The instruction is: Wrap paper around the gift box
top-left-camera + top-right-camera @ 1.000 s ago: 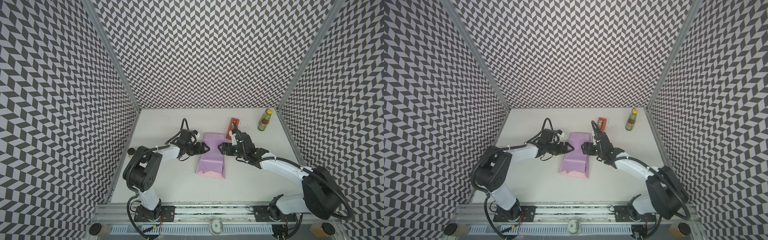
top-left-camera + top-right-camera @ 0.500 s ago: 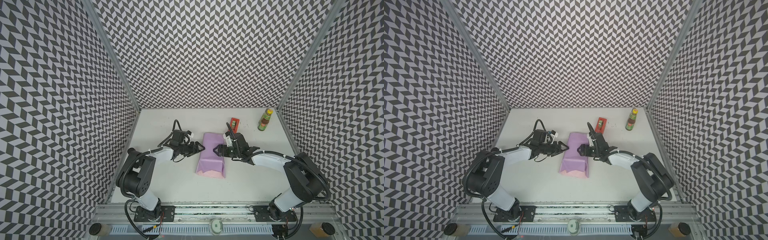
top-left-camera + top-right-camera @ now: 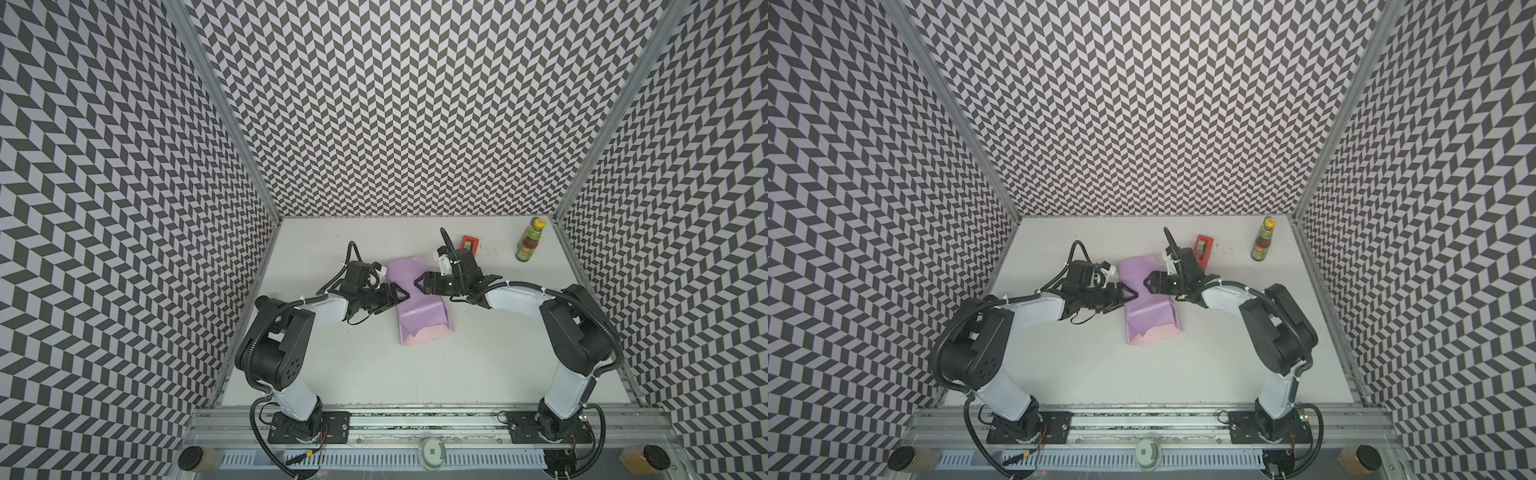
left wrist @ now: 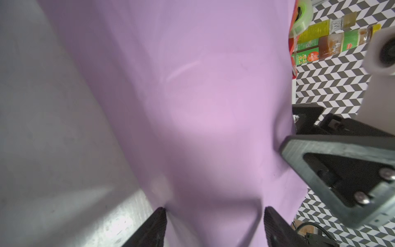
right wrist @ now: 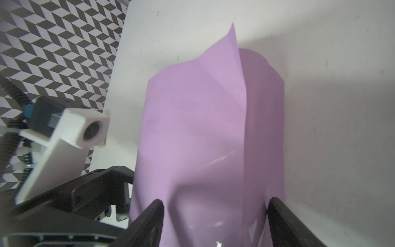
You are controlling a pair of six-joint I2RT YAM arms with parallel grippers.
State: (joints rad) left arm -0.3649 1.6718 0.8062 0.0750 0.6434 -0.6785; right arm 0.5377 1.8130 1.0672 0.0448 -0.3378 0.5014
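Paper (image 3: 419,300) shows its pink flap only in both top views; wrist views show left gripper (image 4: 213,226) and right gripper (image 5: 214,222) spread wide, straddling lilac folds.

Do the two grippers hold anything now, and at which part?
Both straddle the paper wrap's middle, left gripper and right gripper on opposite sides; a firm grip cannot be told.

The paper (image 3: 419,299) is lilac with a pale pink end; the walls (image 3: 395,104) have a black-and-white chevron pattern.
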